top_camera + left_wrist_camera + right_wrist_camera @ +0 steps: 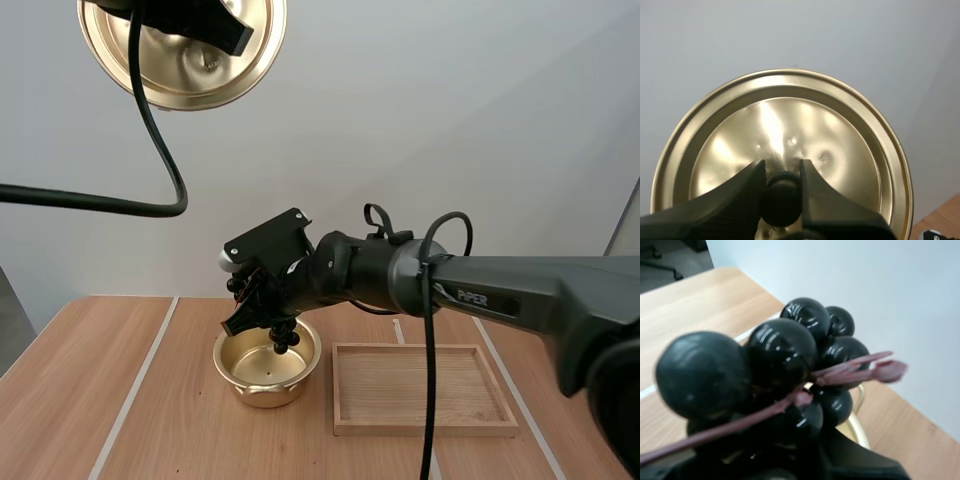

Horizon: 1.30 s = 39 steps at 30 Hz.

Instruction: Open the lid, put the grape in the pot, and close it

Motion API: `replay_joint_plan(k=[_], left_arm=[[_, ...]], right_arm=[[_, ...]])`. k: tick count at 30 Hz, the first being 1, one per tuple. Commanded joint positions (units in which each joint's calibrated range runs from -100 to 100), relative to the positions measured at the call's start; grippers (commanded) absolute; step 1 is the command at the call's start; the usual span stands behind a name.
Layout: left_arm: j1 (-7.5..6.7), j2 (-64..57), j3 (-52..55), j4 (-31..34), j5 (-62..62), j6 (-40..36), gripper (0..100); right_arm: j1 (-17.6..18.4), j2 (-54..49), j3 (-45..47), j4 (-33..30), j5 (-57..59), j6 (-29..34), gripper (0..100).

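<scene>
The wooden table (100, 380) carries everything, pale stripes running from its near side to its far edge. My right arm (520, 295) reaches in from the table's right side and ends over the pot.

The wooden tray (420, 392) lies toward the far right of the table, its long side parallel to the far edge, just beside the pot but apart from it.

The golden lid (160, 75) is off the pot, held high in the air over the table's far left part, well apart from everything below. It is tipped up on edge so that one broad face turns to the high camera. My left gripper (781, 170) has its two fingers (747, 187) closed on the lid's black knob (782, 200), one finger against each side.

The pot (250, 385) stands uncovered near the far edge, left of the table's middle, its mouth facing up.

The bunch of grapes (785, 365) – dark, glossy berries on a reddish stem – hangs above the pot's mouth. My right gripper (262, 310) is closed on the bunch, whose lowest berries (284, 340) dip to about the level of the rim.
</scene>
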Motion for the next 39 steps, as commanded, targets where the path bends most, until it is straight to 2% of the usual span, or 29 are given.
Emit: replay_joint_plan(k=[1, 10, 19, 31, 32, 34, 36, 37, 38, 39], left_arm=[[0.01, -1.1, -0.5, 0.6, -3.0, -0.4, 0], [0.01, -1.4, -0.5, 0.6, -3.2, -0.4, 0], [0.01, -1.4, -0.5, 0.6, -3.2, -0.5, 0], [0.01, -1.4, -0.5, 0.6, -3.2, -0.6, 0], [0.01, -1.4, -0.5, 0.6, -3.2, -0.6, 0], [0.01, -1.4, -0.5, 0.6, -3.2, -0.6, 0], [0.01, -1.4, -0.5, 0.6, -3.2, -0.6, 0], [0.01, -1.4, -0.5, 0.6, -3.2, -0.6, 0], [0.01, -1.4, -0.5, 0.6, -3.2, -0.6, 0], [0.01, -1.4, -0.5, 0.6, -3.2, -0.6, 0]], right_arm=[[0.3, 5.4, -1.5, -0.2, 0.9, -0.2, 0], [0.3, 12.7, -1.5, -1.4, 2.3, -0.2, 0], [0.3, 16.1, -1.5, -3.7, 2.9, -0.2, 0], [0.3, 17.8, -1.5, -3.7, 3.4, -0.2, 0], [0.3, 17.8, -1.5, -3.7, 3.6, -0.2, 8], [0.3, 17.8, -1.5, -3.7, 4.1, -0.2, 36], [0.3, 17.8, -1.5, -3.7, 4.3, -0.2, 77], [0.3, 17.8, -1.5, -3.7, 4.3, -0.1, 90], [0.3, 17.8, -1.5, -3.7, 4.3, 0.5, 100], [0.3, 17.8, -1.5, -3.7, 4.3, 1.1, 100]])
